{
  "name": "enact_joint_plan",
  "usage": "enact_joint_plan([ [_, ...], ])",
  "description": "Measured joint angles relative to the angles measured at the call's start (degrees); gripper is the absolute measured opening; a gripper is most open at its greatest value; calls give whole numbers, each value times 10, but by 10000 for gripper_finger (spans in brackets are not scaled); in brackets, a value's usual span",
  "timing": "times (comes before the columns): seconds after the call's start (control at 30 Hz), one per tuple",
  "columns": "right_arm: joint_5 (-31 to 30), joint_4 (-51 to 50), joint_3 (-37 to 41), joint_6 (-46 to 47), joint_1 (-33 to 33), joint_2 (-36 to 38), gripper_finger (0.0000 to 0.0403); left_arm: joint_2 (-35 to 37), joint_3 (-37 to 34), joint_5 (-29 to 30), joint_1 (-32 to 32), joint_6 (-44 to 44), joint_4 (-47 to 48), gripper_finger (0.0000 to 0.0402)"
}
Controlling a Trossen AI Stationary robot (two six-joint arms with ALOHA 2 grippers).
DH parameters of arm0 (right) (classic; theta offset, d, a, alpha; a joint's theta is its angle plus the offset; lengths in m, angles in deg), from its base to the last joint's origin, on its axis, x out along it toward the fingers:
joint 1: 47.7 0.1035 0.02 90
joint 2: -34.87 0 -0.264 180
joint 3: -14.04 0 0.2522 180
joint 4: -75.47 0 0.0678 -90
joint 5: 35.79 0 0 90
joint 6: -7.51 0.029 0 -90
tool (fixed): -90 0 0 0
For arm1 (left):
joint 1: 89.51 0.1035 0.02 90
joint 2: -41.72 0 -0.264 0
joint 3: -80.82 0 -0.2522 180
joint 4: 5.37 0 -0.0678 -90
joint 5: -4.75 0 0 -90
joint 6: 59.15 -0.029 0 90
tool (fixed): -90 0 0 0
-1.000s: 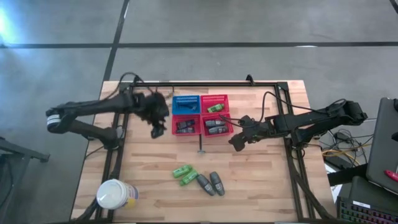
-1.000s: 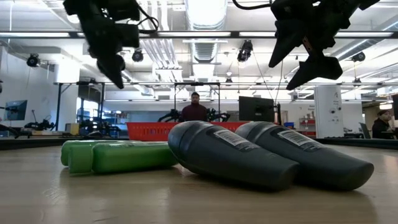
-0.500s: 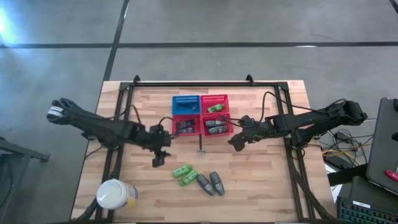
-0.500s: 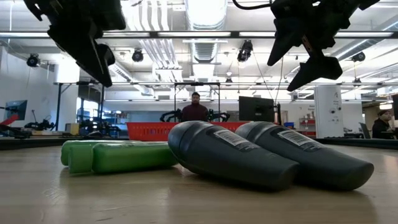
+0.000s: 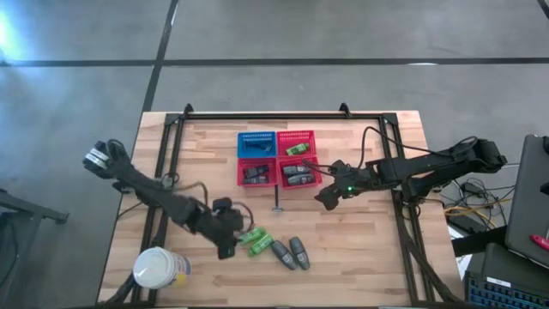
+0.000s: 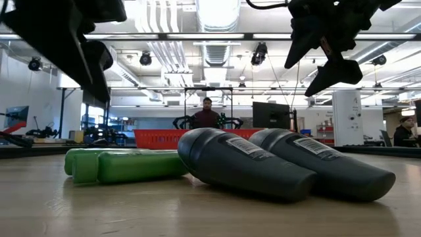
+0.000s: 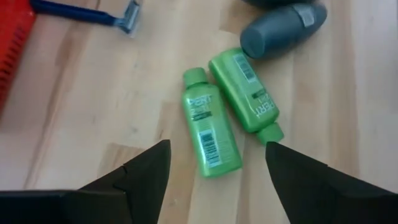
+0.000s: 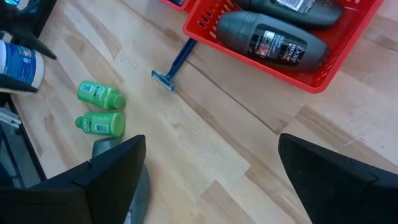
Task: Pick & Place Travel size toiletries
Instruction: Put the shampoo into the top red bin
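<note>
nearby, blue razor (image 7: 87, 10), grey bottle (image 7: 283, 29), beside green bottles (image 7: 227, 112)

Even indoor light, mild blur, one glare spot.
High view: bright glare at upper left edge on the floor (image 5: 10, 34), soft overall. Low view: ceiling strip lights (image 6: 217, 13) blown out at top centre, both arms in silhouette, near table (image 6: 197, 210) blurred. Left wrist view: green bottles (image 7: 211, 127) sharp, faint shadows, fingers (image 7: 143, 174) dark.

"Dove" – black roll-on (image 8: 271, 42), green bottles' (image 7: 211, 134) labels – unreadable
</note>
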Motion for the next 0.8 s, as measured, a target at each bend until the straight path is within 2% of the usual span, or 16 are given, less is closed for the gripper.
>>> enact_joint_plan([
  [0.13, 1, 0, 0, -1, 6, 0, 364, -63, 39, 34, -24, 34, 3, 268],
  [0.3, 8, -1, 0, -14, 7, 0, 364, -110, 64, 37, -25, 86, 20, 269],
  [0.6, 11, -2, 0, -18, 13, 0, 364, -128, 74, 38, -25, 102, 15, 268],
  [0.8, 11, -3, 0, -21, 18, 0, 364, -141, 73, 51, -24, 73, 12, 268],
])
